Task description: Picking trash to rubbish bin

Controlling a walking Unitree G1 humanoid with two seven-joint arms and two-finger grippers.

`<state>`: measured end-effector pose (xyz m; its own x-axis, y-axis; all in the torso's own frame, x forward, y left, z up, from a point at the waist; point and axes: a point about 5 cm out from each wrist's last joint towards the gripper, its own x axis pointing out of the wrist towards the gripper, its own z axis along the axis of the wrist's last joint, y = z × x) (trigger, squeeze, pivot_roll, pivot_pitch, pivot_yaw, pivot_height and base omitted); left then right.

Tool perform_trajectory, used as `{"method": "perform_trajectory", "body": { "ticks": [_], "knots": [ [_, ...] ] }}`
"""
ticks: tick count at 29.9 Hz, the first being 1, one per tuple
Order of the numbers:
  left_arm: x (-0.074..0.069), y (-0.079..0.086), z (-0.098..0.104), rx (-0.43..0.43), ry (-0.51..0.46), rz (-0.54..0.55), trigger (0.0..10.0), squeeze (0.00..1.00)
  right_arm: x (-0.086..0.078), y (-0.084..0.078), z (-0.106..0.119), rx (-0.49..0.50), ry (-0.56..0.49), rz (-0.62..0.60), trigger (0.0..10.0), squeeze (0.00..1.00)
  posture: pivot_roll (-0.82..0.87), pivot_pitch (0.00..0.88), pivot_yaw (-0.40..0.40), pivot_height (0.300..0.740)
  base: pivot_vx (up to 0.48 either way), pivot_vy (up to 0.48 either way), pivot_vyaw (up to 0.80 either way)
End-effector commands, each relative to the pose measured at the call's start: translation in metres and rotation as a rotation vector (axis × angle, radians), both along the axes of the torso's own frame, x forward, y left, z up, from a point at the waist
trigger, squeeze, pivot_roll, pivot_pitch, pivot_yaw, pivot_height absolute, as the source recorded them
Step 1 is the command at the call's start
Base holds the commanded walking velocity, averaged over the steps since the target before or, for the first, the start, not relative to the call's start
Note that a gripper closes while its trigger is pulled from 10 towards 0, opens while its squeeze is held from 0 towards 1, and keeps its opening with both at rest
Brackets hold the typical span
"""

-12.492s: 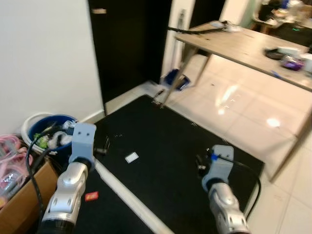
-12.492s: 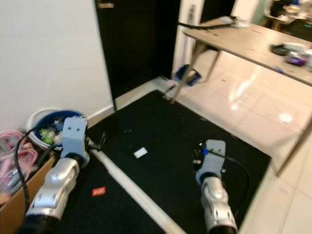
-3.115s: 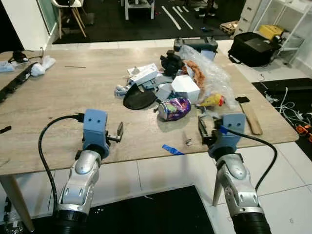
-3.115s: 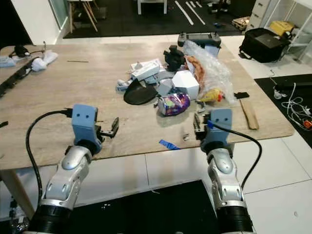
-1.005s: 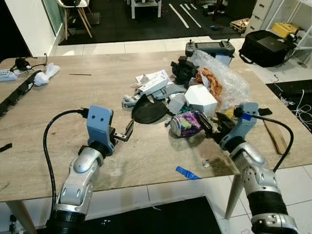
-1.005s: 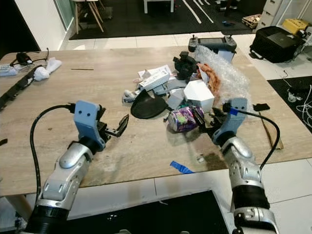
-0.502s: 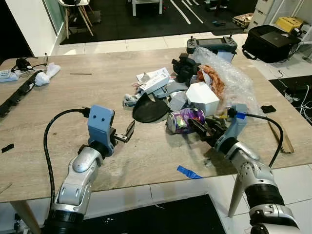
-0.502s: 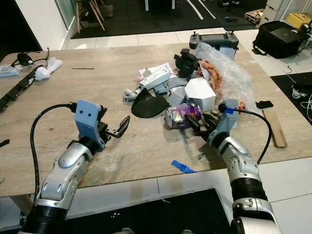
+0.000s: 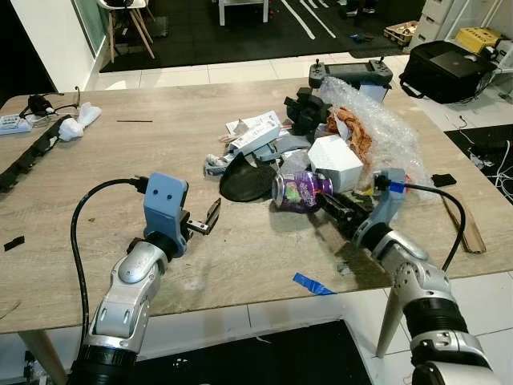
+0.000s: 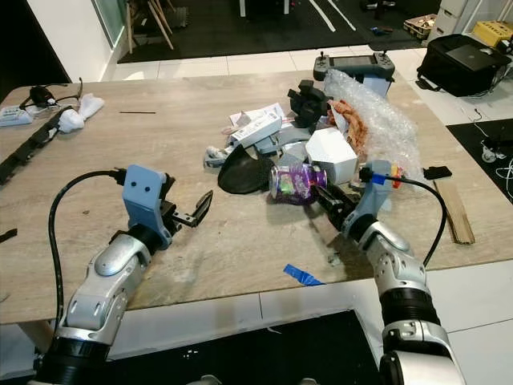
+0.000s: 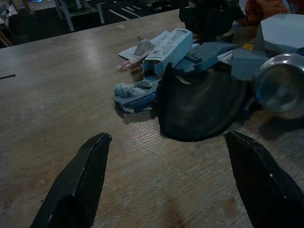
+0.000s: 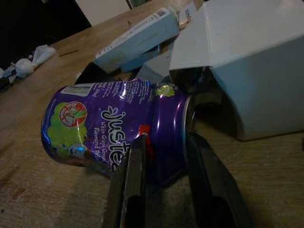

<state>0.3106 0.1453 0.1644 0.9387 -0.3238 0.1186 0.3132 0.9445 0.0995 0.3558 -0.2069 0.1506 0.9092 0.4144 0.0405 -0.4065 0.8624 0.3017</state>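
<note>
My left tool point(image 9: 213, 216) hovers over table point(image 9: 96, 172), fingers wide apart, empty, unchanged. Purple can point(image 9: 300, 191) now raised off table beside white box point(image 9: 337, 160). My right tool point(image 12: 164, 156) pinches can's rim, previously open and away from it.

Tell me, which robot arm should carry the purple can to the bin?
The right. Its gripper already has its fingers pinched on the end of the purple can, which looks tipped up off the table. The left gripper hangs open over bare wood, well away from the can.
</note>
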Motion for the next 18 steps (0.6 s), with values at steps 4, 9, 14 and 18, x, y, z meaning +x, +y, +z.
{"method": "perform_trajectory", "body": {
  "ticks": [4,9,14,18],
  "knots": [
    [-0.001,0.0,0.001,0.022,-0.001,-0.009,10.0,0.0,-0.002,-0.001,-0.009,0.008,0.04,0.003,0.0,0.0,-0.01,0.178,0.067,0.74,0.0,0.0,0.0],
    [-0.001,-0.001,0.001,0.022,-0.001,-0.008,10.0,0.0,-0.002,0.001,-0.009,0.011,0.036,0.014,0.0,0.0,-0.01,0.176,0.067,0.74,0.0,0.0,0.0],
    [0.0,0.0,0.001,0.025,-0.002,-0.006,10.0,0.0,-0.004,0.011,-0.002,0.027,0.002,0.083,0.0,0.0,-0.01,0.173,0.066,0.74,0.0,0.0,0.0],
    [0.0,0.001,0.001,0.027,-0.004,0.001,10.0,0.0,-0.006,0.022,0.007,0.053,-0.037,0.13,0.0,0.0,-0.01,0.17,0.063,0.74,0.0,0.0,0.0]
  ]
}}
